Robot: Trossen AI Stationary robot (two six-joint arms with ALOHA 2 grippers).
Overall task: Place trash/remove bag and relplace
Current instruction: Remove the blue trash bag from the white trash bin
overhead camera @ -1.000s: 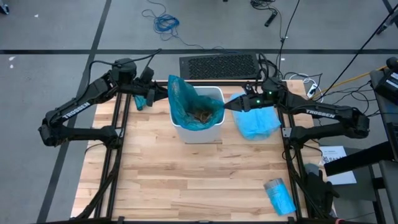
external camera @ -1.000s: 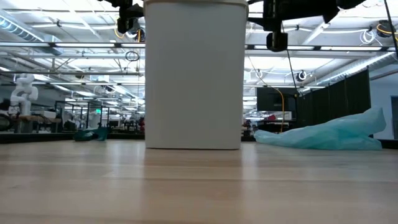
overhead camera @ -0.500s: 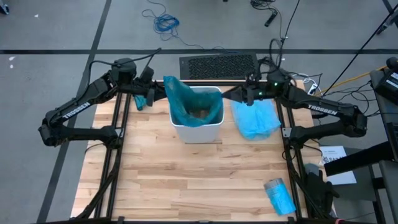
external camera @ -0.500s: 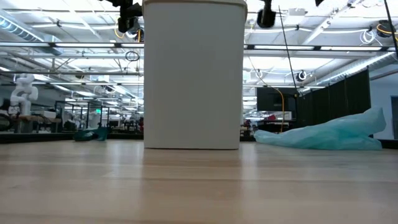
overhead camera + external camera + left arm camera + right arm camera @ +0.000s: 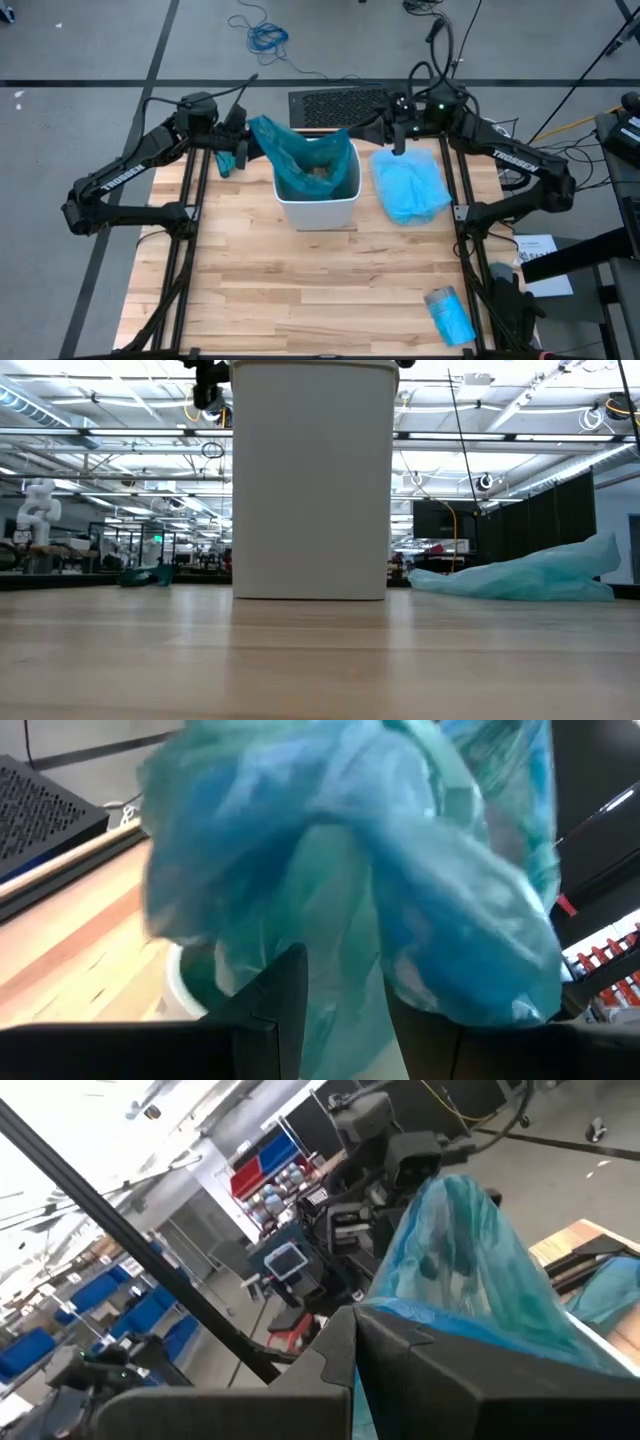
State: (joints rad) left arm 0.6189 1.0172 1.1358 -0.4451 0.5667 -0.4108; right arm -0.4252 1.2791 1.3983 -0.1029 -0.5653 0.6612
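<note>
Bags first: you've three blue ones. Your left end effector (image 5: 243,150) is part open at the liner's left edge, your right end effector (image 5: 372,128) is clamped on its right edge. Inside the white bin (image 5: 318,208), brown crumpled trash (image 5: 318,178). One spare bag (image 5: 410,188) lies right, another (image 5: 449,315) near the tabletop (image 5: 300,290) corner.

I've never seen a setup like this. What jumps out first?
A white bin stands mid-table, its blue-green bag pulled up out of it between two dark arms. The left claw is part open at one edge, and the right claw pinches the other. A loose blue bag lies beside the bin.
</note>
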